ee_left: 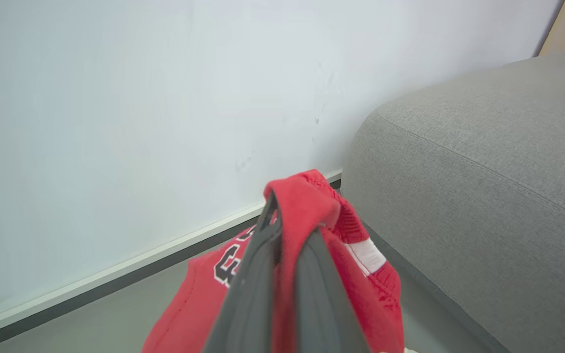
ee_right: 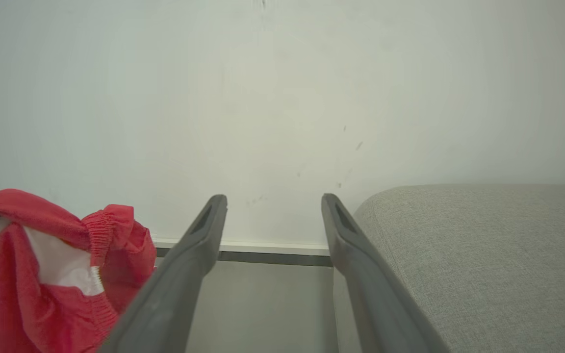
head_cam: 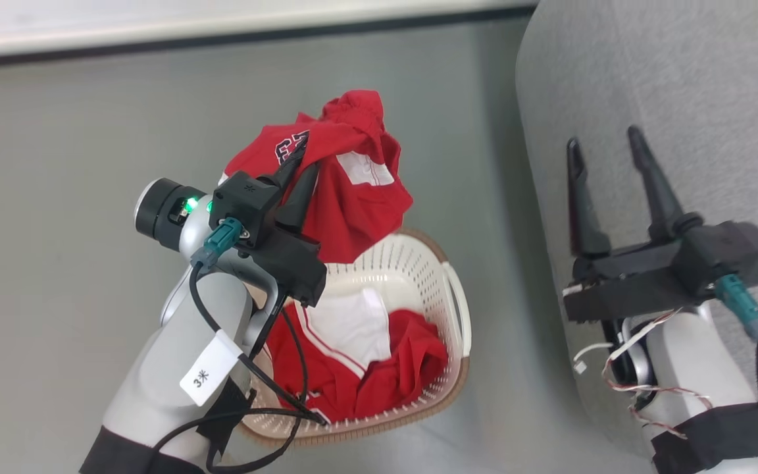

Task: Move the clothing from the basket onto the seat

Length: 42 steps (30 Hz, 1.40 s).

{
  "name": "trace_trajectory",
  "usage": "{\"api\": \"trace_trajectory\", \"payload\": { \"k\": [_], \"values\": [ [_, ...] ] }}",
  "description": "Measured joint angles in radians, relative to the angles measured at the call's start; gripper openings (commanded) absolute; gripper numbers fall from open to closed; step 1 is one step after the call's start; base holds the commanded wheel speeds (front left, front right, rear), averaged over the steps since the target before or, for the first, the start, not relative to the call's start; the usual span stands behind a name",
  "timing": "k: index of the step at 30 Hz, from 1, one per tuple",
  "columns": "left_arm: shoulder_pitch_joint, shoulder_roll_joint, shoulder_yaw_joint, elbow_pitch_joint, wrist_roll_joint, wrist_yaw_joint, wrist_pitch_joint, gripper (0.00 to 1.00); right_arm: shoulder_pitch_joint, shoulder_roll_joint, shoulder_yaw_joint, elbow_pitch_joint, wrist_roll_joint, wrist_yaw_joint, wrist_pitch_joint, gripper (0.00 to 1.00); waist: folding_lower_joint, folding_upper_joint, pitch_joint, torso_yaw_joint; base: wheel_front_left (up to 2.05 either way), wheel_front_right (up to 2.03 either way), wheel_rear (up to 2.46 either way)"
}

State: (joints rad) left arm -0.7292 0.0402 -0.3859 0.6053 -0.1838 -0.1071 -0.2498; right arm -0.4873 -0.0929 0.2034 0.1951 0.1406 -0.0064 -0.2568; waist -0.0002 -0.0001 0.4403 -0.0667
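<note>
Red sports jersey (head_cam: pixel 353 197) with white panels and dark lettering hung bunched from the left tool (head_cam: pixel 304 161), whose two dark fingers were pinched narrow on a fold near the garment's top. It was held clear above the cream perforated plastic basket (head_cam: pixel 459 309) with the brown rim. Judged reason: lifted high so the dangling hem clears the rim before a carry sideways.

Large grey fabric seat (head_cam: pixel 649 79) lay to the robot's right of the basket, well apart from the jersey, with nothing red on the part in view. Right tool (head_cam: pixel 603 138) hovered over the cushion, fingers spread wide and empty, probably on its way to grip the jersey too.

Second red garment with a white panel (head_cam: pixel 392 368) lay crumpled in the basket bottom, so the task was judged under halfway.

Hidden or unclear:
- The left forearm and its cables covered the basket's near-left part, so I could not tell whether more clothing lay beneath.
- The lettering was partly folded and unreadable.
- Grip depth was uncertain: in the left wrist view, cloth wrapped over the fingertips.
- The seat was cut off at the frame edge.
</note>
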Motion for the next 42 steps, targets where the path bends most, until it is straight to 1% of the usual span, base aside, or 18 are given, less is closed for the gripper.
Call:
{"api": "trace_trajectory", "payload": {
  "k": [4, 9, 10, 11, 18, 23, 26, 28, 33, 38, 42],
  "values": [
    [0.002, 0.006, 0.002, -0.003, -0.002, -0.001, 0.000, 0.00, 0.006, 0.007, 0.016, 0.040, 0.004, 0.016, 0.000, 1.00, 0.0000, 0.0000, -0.057, 0.001, 0.00, 0.00, 0.00],
    [0.011, 0.006, 0.005, -0.002, -0.009, -0.007, 0.000, 0.00, 0.016, 0.012, 0.031, 0.080, 0.010, 0.026, 0.000, 1.00, 0.0000, 0.0000, -0.128, -0.001, 0.00, 0.00, 0.00],
    [0.011, 0.006, 0.005, -0.002, -0.009, -0.007, 0.000, 0.00, 0.016, 0.012, 0.031, 0.080, 0.010, 0.026, 0.000, 1.00, 0.0000, 0.0000, -0.128, -0.001, 0.00, 0.00, 0.00],
    [0.012, 0.006, 0.002, 0.000, -0.011, -0.008, 0.000, 0.00, 0.028, 0.013, 0.039, 0.097, 0.011, 0.035, 0.000, 1.00, -0.0001, 0.0000, -0.156, -0.001, 0.00, 0.00, 0.00],
    [0.026, 0.003, -0.006, 0.023, -0.037, -0.009, 0.000, 0.00, 0.062, 0.021, 0.095, 0.157, 0.021, 0.068, 0.000, 1.00, 0.0001, -0.0001, -0.254, 0.007, 0.00, 0.00, 0.00],
    [0.062, 0.002, -0.018, 0.043, -0.054, -0.009, 0.000, 0.00, 0.082, 0.025, 0.154, 0.206, 0.021, 0.092, 0.000, 1.00, 0.0000, 0.0000, -0.325, 0.015, 0.00, 0.00, 0.00],
    [0.084, 0.002, -0.024, 0.055, -0.063, -0.009, 0.000, 0.00, 0.083, 0.027, 0.198, 0.241, 0.028, 0.112, 0.000, 1.00, 0.0001, 0.0000, -0.367, 0.020, 0.00, 0.00, 0.00],
    [0.097, 0.003, -0.031, 0.057, -0.068, -0.016, 0.000, 0.00, 0.084, 0.027, 0.226, 0.258, 0.032, 0.114, 0.000, 1.00, 0.0000, 0.0000, -0.395, 0.023, 0.00, 0.00, 0.00],
    [0.136, 0.001, -0.052, 0.038, -0.072, -0.016, 0.011, 0.00, 0.089, 0.028, 0.303, 0.276, 0.039, 0.130, 0.000, 1.00, 0.0000, 0.0000, -0.457, 0.031, 0.00, 0.00, 0.00],
    [0.164, 0.001, -0.073, 0.008, -0.072, -0.016, 0.021, 0.00, 0.089, 0.029, 0.366, 0.299, 0.053, 0.131, 0.000, 1.00, 0.0001, 0.0000, -0.500, 0.043, 0.00, 0.00, 0.00],
    [0.182, 0.001, -0.093, -0.027, -0.078, -0.016, 0.036, 0.00, 0.086, 0.028, 0.404, 0.321, 0.064, 0.131, 0.000, 1.00, 0.0001, 0.0000, -0.515, 0.057, 0.00, 0.00, 0.00]
  ]
}}
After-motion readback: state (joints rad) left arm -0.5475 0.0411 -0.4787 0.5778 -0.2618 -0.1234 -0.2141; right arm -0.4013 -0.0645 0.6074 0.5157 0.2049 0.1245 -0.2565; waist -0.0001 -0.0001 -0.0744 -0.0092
